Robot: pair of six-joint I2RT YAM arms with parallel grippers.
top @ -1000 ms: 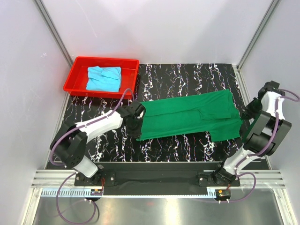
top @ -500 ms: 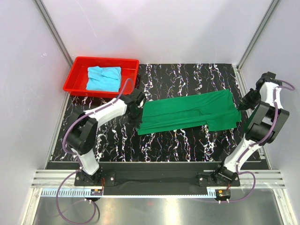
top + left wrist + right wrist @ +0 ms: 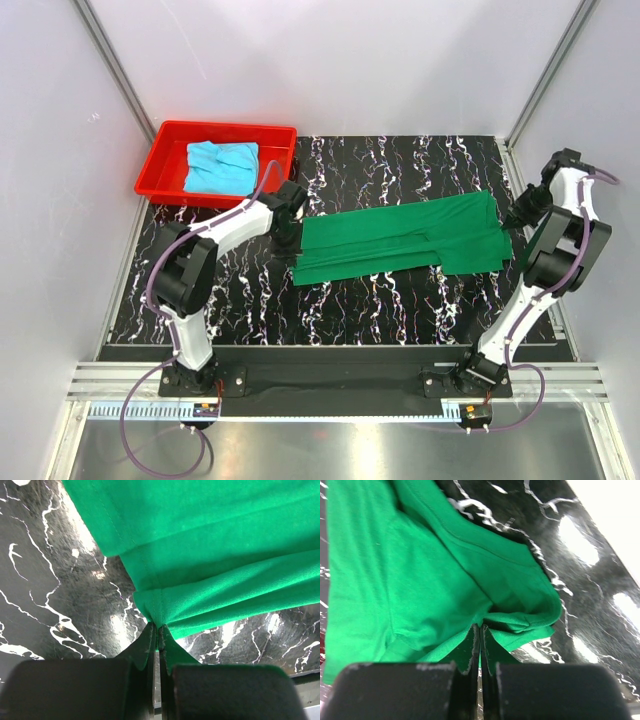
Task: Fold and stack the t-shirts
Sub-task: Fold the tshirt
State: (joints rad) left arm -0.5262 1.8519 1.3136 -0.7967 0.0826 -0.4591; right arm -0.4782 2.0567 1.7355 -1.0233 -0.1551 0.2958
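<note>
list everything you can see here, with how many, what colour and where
green t-shirt: one, dark green, stretched left to right across the middle of the table, held at both ends
light blue t-shirt: one, cyan-blue, lying in the red tray
red tray: one, red, far left corner of the table
table: one, black with white marbling, under everything
left claw: one, black, shut on the green t-shirt's left end
right claw: one, black, shut on the green t-shirt's right end

Tray [image 3: 165, 160] sits at table [image 3: 400, 300] far-left corner, bunched t-shirt [image 3: 222, 167] in it; flat t-shirt [image 3: 400, 240] lies mid-table, to its right.
</note>
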